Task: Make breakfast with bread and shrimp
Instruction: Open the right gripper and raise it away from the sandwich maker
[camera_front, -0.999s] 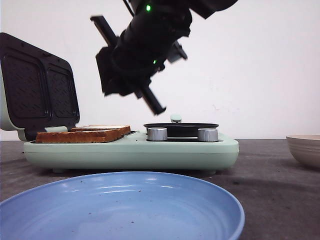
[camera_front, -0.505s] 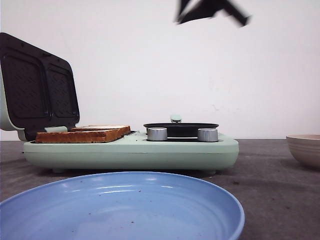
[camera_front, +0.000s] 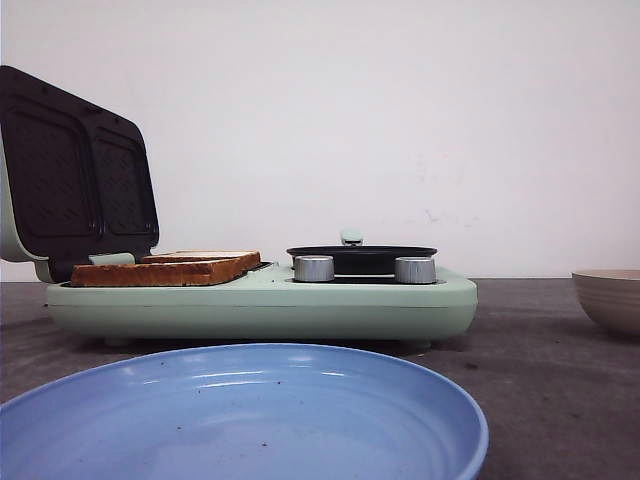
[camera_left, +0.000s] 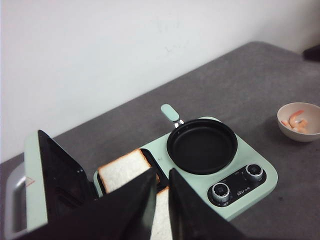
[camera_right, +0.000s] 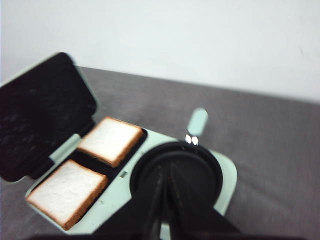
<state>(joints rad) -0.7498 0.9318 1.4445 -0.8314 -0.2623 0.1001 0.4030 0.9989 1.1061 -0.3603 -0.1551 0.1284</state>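
- Black left tool (camera_left: 160, 200) hangs high over the sandwich maker (camera_left: 200, 175), fingers a narrow slit apart, grasping nothing.
- Right tool (camera_right: 165, 200) is clenched and empty above the frying pan (camera_right: 180, 172).
- Two slices of bread (camera_right: 110, 140) lie side by side in the open sandwich maker's wells.
- Shrimp (camera_left: 298, 121) sit in a small bowl (camera_left: 287, 130) on the grey surface (camera_left: 260, 80).
- A blue plate (camera_front: 250, 420) lies nearest the front camera.

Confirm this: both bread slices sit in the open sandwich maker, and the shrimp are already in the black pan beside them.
Not quite. The pan is empty; the left wrist view shows the shrimp in the small bowl off to the side. Both bread slices do sit in the open sandwich maker.
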